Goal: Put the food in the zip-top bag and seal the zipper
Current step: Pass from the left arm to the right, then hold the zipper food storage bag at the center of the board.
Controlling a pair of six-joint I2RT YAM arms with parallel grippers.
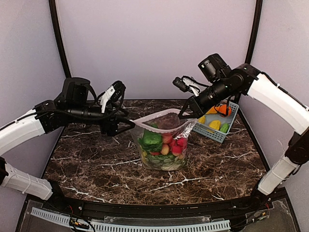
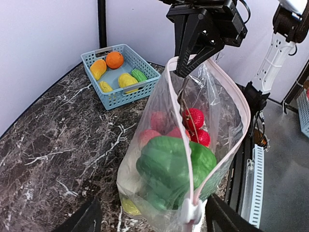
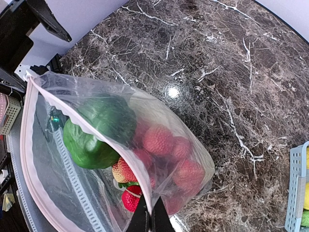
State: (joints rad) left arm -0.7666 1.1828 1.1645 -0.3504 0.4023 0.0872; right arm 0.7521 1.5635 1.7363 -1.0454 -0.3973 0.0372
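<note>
**A:** Where is the bag [image 1: 189, 129]?

**B:** It stands upright in the middle of the counter [image 1: 87, 164], with its mouth up and gaping wide.

**A:** And the food [image 1: 152, 140]?

**B:** It is inside and fills the lower part. A big green piece [image 2: 169, 169] lies against the near wall, red strawberries [image 2: 195, 118] sit to the right of it, and something yellow shows at the bottom.

**A:** Is the zipper [image 2: 246, 116] shut?

**B:** No. The pink strip runs round the open mouth with its 2 sides well apart. A white slider [image 2: 189, 211] sits at the left-hand end.

**A:** What about the right claw [image 2: 185, 72]?

**B:** It is pinched together on the rim at the bag's right end and holds that corner up.

**A:** And the left claw [image 1: 124, 126]?

**B:** It is at the other corner with its jaws spread. In the wrist view its 2 fingers [image 2: 84, 217] stand wide apart on either side of the slider end. I can't tell if either one touches the plastic.

**A:** Anything else on the counter?

**B:** There is a blue basket [image 2: 130, 94], back and to the right, near the bag. It holds orange, yellow and green pieces.
</note>
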